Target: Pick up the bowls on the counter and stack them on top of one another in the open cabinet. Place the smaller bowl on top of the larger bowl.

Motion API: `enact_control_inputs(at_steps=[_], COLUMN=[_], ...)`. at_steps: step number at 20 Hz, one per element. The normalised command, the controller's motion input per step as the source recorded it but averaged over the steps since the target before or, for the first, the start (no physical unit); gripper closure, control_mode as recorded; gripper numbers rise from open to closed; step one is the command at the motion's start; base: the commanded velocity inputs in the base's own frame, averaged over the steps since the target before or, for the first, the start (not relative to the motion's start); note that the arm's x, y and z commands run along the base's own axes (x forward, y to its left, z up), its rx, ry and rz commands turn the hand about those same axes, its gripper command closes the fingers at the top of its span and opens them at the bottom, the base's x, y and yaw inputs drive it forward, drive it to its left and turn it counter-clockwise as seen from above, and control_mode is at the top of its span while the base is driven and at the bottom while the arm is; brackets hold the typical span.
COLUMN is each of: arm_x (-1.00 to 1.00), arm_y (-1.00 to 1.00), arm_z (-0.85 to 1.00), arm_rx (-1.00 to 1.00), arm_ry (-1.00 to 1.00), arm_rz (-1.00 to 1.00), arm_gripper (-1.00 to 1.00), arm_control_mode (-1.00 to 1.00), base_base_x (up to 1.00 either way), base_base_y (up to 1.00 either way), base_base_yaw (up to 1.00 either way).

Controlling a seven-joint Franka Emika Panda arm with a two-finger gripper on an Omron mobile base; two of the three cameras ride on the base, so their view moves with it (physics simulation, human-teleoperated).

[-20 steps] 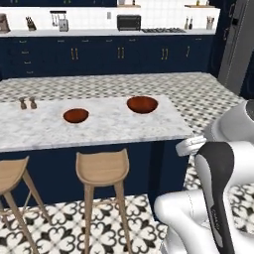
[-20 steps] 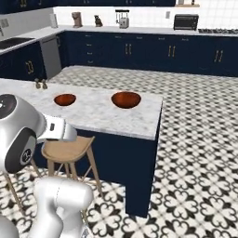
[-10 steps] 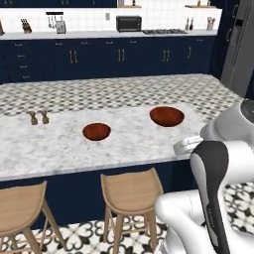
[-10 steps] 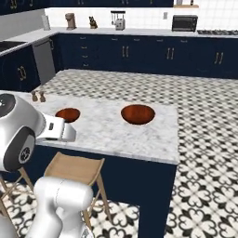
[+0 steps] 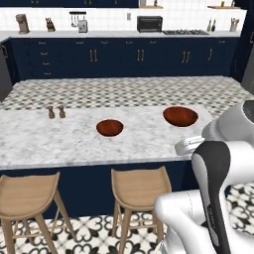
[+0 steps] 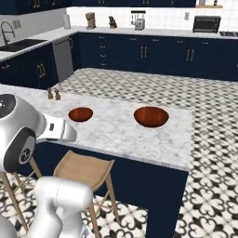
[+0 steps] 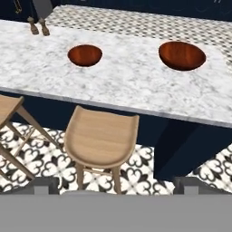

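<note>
Two glossy reddish-brown bowls sit apart on the white-grey marble counter [image 5: 59, 141]. The smaller bowl [image 5: 109, 127] [image 6: 80, 114] [image 7: 84, 55] lies near the middle. The larger bowl [image 5: 180, 116] [image 6: 151, 116] [image 7: 182, 55] rests toward the counter's right end. My gripper [image 7: 118, 186] hangs open and empty on the near side of the counter, over the stools, well short of both bowls. The open cabinet is out of view.
Two small brown shakers [image 5: 56, 111] [image 7: 38, 26] stand left of the smaller bowl. Wooden stools [image 5: 141, 186] [image 7: 102, 136] are tucked under the counter's near edge. Patterned floor runs past the counter's right end, and navy cabinets line the back wall.
The whole scene has shifted in both base views, so the base has driven along the counter and closer. The bowls keep their places on the marble. The gripper stays open.
</note>
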Motion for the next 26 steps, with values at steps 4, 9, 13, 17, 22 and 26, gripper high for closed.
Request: enact_control_inputs(at_steps=[4,9,13,17,22,26], arm_x=[0.00,0.22,0.54,0.76,0.88,0.92], arm_y=[0.00,0.03,0.04,0.14,0.25,0.23], arm_z=[0.00,0.16,0.01,0.00,-0.27,-0.46], arm_rx=[0.00,0.11,0.29,0.23,-0.04,-0.04], arm_ry=[0.00,0.12,0.34,0.19,0.00,0.00], arm_rz=[0.00,0.00,-0.11,-0.11,-0.08,-0.09], arm_gripper=[-1.00,-1.00,-1.00,-1.00,-1.00,-1.00], arm_control_mode=[1.00,-1.00,-1.00,-1.00,-1.00,-1.00], base_base_x=[0.06,0.00,0.00,0.00,0.00,0.00], base_base_y=[0.25,0.00,0.00,0.00,0.00,0.00], base_base_yaw=[0.37,0.00,0.00,0.00,0.00,0.00])
